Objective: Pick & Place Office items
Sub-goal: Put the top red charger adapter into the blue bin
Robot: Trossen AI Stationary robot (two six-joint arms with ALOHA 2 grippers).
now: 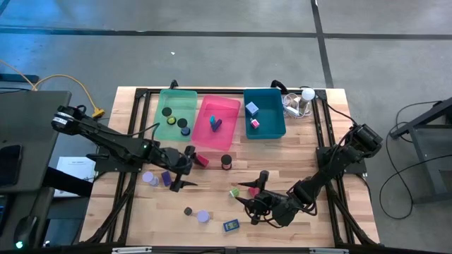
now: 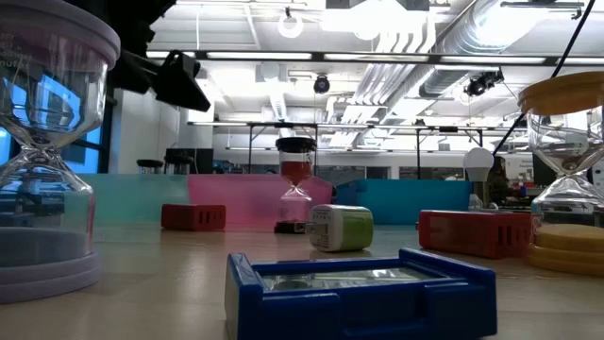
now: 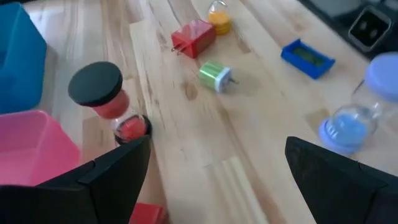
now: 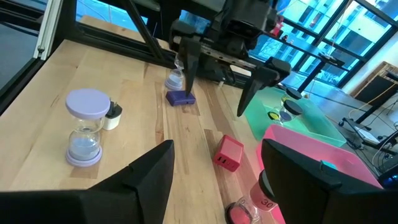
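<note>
The sorting looks partly done: a few office items already lie in the green bin (image 1: 176, 113), pink bin (image 1: 219, 121) and teal bin (image 1: 264, 111), while about ten stay scattered on the table (image 1: 311, 219), among them a red-sand hourglass (image 1: 226, 162) and a blue case (image 1: 231, 226). The left gripper (image 1: 182, 169) hovers mid-table, jaws wide and empty, a red block (image 1: 202, 160) just beside it. The right gripper (image 1: 256, 194) is raised near the front edge, jaws parted, holding nothing.
</note>
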